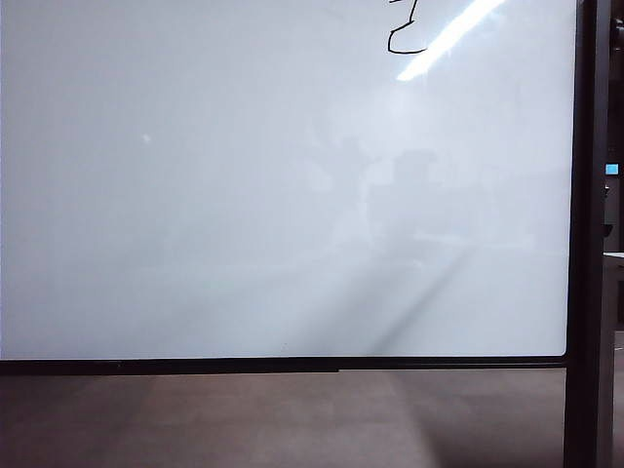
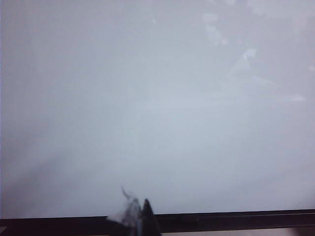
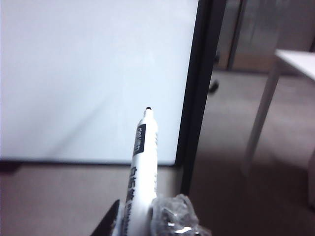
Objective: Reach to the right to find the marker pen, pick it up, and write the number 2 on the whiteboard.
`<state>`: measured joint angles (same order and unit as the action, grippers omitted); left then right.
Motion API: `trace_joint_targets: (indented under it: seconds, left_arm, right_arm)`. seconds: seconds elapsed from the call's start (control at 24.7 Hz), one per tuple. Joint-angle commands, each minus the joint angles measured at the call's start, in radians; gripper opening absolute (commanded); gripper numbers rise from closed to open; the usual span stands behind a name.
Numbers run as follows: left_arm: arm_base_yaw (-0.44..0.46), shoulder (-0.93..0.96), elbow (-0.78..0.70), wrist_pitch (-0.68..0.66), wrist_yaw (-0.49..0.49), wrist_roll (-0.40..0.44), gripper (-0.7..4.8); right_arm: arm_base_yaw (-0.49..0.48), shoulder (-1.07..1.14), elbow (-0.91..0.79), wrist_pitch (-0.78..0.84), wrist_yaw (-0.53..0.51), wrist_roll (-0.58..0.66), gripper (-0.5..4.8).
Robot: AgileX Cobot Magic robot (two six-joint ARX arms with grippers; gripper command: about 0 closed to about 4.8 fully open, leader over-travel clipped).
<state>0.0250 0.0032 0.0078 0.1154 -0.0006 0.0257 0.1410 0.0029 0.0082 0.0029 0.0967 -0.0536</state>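
Note:
The whiteboard point(image 1: 244, 195) fills the exterior view, where neither gripper shows. A thin black hand-drawn stroke, the number 2 point(image 1: 398, 44), sits at its upper right and is cut off by the picture's edge. In the right wrist view my right gripper point(image 3: 140, 222) is shut on the marker pen point(image 3: 141, 162), a white barrel with black print. Its dark tip point(image 3: 148, 108) points toward the whiteboard point(image 3: 88, 73) near the lower right corner, apart from the surface. My left gripper point(image 2: 137, 216) is near the whiteboard's point(image 2: 157, 98) bottom edge, its fingertips together with nothing between them.
A black upright post point(image 1: 590, 234) runs along the board's right side, also seen as the post point(image 3: 202, 88) in the right wrist view. Beyond it stands a white table point(image 3: 295, 59) with a pale leg point(image 3: 261, 118). A slanted glare point(image 1: 448, 39) crosses the board. Brown floor lies below.

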Motion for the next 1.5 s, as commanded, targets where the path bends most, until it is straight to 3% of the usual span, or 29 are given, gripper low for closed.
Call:
trace_joint_targets:
  seconds: [0.04,1.5]
  left_arm:
    - [0.000,0.001,0.001,0.011,0.004,0.001,-0.05]
    - [0.000,0.001,0.001,0.011,0.004,0.001,-0.05]
  right_arm:
    - [-0.001,-0.001,-0.004,0.034,-0.002,0.001,0.00]
    - [0.000,-0.001,-0.003,0.084,-0.002,0.001,0.00]
